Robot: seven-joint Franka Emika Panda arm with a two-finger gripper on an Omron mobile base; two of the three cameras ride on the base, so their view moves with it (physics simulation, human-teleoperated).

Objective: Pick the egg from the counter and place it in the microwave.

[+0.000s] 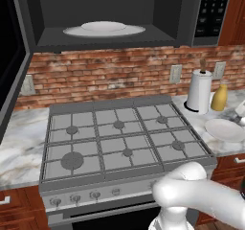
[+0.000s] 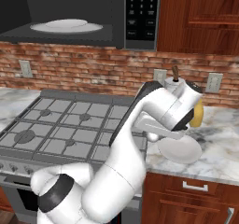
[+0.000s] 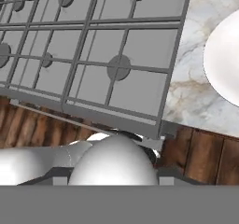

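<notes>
**Over the counter's edge, hand hanging by the plate**

In the right base view, your gripper [image 2: 157, 133] is hovering above the counter [image 2: 219, 158], with the white plate [image 2: 180, 150] at its 4 o'clock. You cannot tell whether the fingers are spread or pressed together, because the wrist is hiding them. The yellow bottle [image 2: 198, 116] is peeking out at the hand's 2 o'clock. The microwave [image 1: 110, 4] is standing open at 12 o'clock above the stove [image 1: 119, 133]. You cannot tell where the egg is.
</notes>
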